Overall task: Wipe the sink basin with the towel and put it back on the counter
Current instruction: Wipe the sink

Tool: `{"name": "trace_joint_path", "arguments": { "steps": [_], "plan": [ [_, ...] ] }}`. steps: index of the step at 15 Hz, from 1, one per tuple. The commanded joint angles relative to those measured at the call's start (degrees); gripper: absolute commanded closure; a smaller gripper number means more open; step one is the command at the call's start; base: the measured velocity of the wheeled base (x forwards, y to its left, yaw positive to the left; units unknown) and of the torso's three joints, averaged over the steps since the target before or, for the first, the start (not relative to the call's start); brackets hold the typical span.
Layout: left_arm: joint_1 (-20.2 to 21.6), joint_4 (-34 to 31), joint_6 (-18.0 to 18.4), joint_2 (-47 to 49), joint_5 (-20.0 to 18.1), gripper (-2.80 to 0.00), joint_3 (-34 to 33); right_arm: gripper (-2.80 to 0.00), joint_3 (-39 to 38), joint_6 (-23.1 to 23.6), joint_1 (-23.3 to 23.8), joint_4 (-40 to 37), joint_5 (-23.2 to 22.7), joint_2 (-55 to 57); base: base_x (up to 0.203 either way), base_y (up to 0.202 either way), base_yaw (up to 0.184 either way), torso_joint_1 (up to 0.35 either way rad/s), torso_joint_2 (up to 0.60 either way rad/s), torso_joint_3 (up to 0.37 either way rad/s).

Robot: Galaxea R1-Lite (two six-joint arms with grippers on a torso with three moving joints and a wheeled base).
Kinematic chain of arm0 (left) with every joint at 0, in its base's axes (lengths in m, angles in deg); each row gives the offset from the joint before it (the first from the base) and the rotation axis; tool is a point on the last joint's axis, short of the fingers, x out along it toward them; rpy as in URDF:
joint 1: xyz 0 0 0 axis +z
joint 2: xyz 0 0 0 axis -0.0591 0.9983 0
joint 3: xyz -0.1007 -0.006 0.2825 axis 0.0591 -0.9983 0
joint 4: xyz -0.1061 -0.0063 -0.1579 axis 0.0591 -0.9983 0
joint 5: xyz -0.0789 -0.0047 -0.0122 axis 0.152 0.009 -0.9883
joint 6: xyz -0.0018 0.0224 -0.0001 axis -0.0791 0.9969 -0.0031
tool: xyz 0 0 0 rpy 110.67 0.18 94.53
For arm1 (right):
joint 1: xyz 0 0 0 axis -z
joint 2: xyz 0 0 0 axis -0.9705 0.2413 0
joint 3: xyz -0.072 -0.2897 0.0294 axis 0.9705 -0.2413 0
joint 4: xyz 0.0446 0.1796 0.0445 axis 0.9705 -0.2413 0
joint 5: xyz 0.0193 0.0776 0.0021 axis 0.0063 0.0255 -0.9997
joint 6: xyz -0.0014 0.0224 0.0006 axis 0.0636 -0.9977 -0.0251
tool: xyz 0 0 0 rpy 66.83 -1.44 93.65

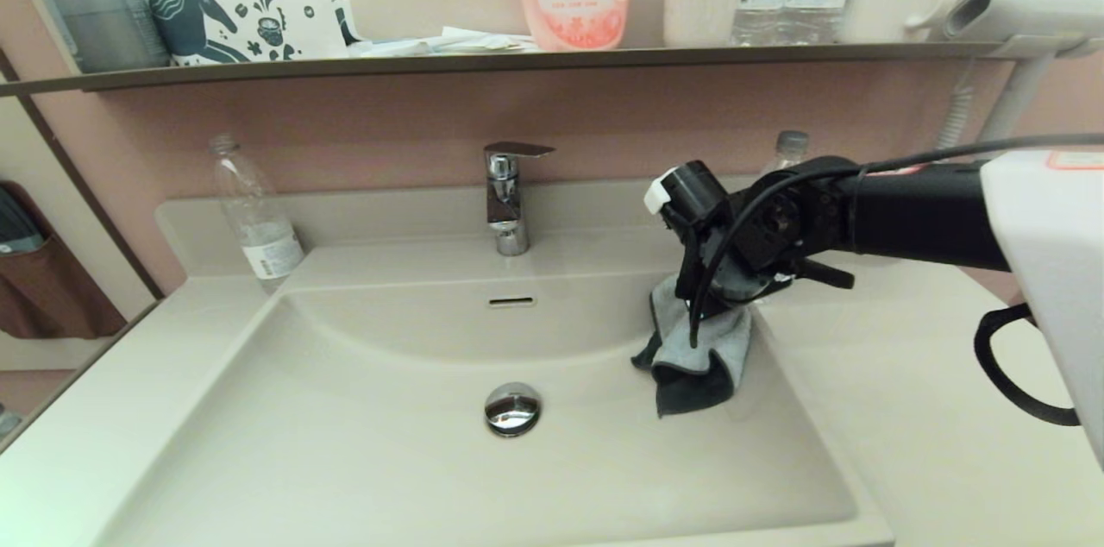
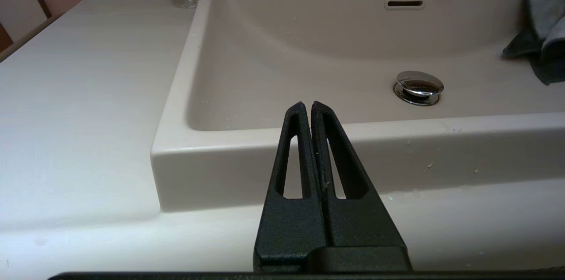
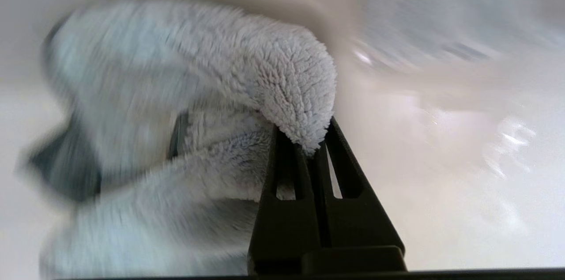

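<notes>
The pale-blue towel (image 1: 700, 348) with its dark grey reverse hangs over the right slope of the cream-white sink basin (image 1: 371, 443), just inside the rim. My right gripper (image 1: 720, 292) is shut on the towel, pinching a fluffy fold (image 3: 291, 90) between its tips (image 3: 309, 138). The chrome drain plug (image 1: 512, 407) and the overflow slot (image 1: 511, 301) lie to the left of the towel. The counter (image 1: 914, 409) stretches to the right of the basin. My left gripper (image 2: 308, 105) is shut on nothing and parked before the basin's front rim; the head view does not show it.
A chrome faucet (image 1: 507, 195) stands behind the basin. A clear plastic bottle (image 1: 254, 215) sits on the counter at the back left, and another bottle cap (image 1: 791, 141) shows behind my right arm. A dark shelf (image 1: 517, 59) above holds bottles, cups and a pouch.
</notes>
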Motion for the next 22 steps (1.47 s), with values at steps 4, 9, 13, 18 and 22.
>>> {"name": "trace_joint_path", "arguments": {
  "steps": [4, 9, 13, 18, 22],
  "plan": [
    [0.0, 0.0, 0.0, 0.0, 0.0, 0.00, 0.0, 0.00, 0.0, -0.1, -0.5, -6.0, 0.4, -14.7, 0.000, 0.000, 0.000, 0.000, 0.00, 0.000],
    [0.0, 0.0, 0.0, 0.0, 0.0, 0.00, 0.0, 0.00, -0.3, 0.1, 6.4, -18.0, 0.8, -31.2, 0.000, 0.000, 0.000, 0.000, 0.00, 0.000],
    [0.0, 0.0, 0.0, 0.0, 0.0, 0.00, 0.0, 0.00, -2.2, 0.0, 15.2, -21.0, -1.0, -34.7, 0.000, 0.000, 0.000, 0.000, 0.00, 0.000],
    [0.0, 0.0, 0.0, 0.0, 0.0, 0.00, 0.0, 0.00, -17.5, -2.3, 15.7, -15.2, -3.1, -37.0, 0.000, 0.000, 0.000, 0.000, 0.00, 0.000],
    [0.0, 0.0, 0.0, 0.0, 0.0, 0.00, 0.0, 0.00, -30.4, -3.1, 19.4, -6.8, -4.8, -36.3, 0.000, 0.000, 0.000, 0.000, 0.00, 0.000]
  ]
}}
